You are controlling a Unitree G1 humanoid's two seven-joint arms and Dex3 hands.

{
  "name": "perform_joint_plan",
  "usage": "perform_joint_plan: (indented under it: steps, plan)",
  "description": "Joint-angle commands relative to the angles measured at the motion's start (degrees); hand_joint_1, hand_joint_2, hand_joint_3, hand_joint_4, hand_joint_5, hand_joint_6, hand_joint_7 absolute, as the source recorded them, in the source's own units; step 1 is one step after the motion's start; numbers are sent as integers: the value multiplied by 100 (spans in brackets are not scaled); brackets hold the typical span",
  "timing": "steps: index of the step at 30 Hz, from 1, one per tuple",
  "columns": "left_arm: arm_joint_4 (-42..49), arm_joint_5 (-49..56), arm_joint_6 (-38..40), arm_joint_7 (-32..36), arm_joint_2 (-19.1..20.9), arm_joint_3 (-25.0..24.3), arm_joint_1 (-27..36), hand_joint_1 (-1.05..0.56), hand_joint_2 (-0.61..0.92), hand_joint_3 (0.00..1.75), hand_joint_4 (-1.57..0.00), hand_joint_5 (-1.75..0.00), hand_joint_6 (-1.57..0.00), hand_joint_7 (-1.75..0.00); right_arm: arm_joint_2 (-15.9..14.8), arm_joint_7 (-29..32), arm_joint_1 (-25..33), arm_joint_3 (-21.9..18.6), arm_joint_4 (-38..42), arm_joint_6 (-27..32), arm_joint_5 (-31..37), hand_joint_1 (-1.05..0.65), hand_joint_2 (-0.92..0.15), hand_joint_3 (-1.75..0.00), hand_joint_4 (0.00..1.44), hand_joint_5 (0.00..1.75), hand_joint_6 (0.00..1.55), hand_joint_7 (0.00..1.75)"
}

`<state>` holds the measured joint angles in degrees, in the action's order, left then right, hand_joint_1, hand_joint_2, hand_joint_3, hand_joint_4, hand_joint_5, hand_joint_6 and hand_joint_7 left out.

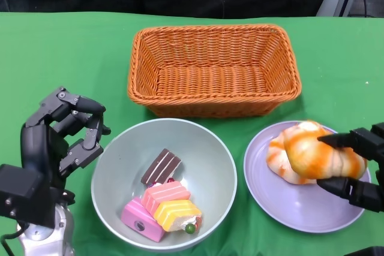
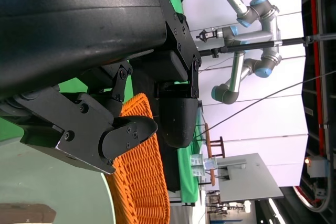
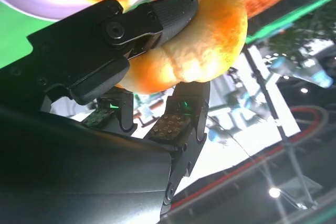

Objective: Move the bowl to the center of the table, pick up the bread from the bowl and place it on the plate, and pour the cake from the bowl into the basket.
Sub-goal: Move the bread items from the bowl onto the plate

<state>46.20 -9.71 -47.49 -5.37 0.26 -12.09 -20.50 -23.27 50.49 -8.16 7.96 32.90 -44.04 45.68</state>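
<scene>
My left hand [image 1: 60, 142] sits nearest the head camera, at the lower left, just beside the rim of the grey-green bowl [image 1: 114, 160]. Its fingers are curled in loosely with nothing between them, and I judge it not to be touching the bowl, though the gap is small. My right hand [image 1: 354, 169] has the bread [image 1: 315, 157] pinched between an upper and a lower finger, over the lilac plate [image 1: 288, 205]. The right wrist view shows the same grip from behind: one finger [image 3: 168, 17] lies across the loaf's top and another presses from underneath.

The risk I see is in letting go. The bread is rounded and sits toward the plate's right side, so if I release while it is tilted or not fully resting, it could roll toward the rim or off onto the green table [image 1: 60, 58]. If I pull my fingers out sideways they could drag the loaf or nudge the plate. Later, tipping the bowl toward the orange basket [image 1: 213, 70] could spill the cake pieces [image 1: 162, 205] short, since the basket's near wall stands between them.

I cannot tell whether the bread already bears on the plate; its underside is hidden by my lower finger. My right hand is cut off by the picture's edge, and the left wrist view shows only part of the basket and the bowl.
</scene>
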Motion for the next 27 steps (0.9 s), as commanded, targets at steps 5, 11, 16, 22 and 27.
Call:
perform_joint_plan:
  steps: [5,11,16,22,27]
  plan:
    - [-74,-68,54,-87,110,-51,-36,-4,66,87,-80,-151,-82,-125,-158,247,-249,293,517,-1,156,-17,-71,-35,90,121,100,70]
    - [-111,-73,5,-131,107,-59,18,-4,65,88,-80,-152,-82,-126,-139,253,-455,523,914,9,139,-16,-80,-18,89,123,100,65]
    - [-274,-27,84,-88,89,-41,114,-4,64,89,-79,-152,-81,-126,-110,366,-581,710,1199,98,192,-17,-80,-15,88,125,100,64]
    - [-428,28,91,-36,79,-30,215,-6,62,89,-80,-151,-82,-127,-115,351,-667,922,1473,116,169,-13,-81,-12,92,116,103,58]
    - [-516,75,138,48,63,-36,254,-6,62,90,-79,-150,-81,-128,-94,323,-771,1122,1767,154,178,-13,-82,-6,93,109,108,43]
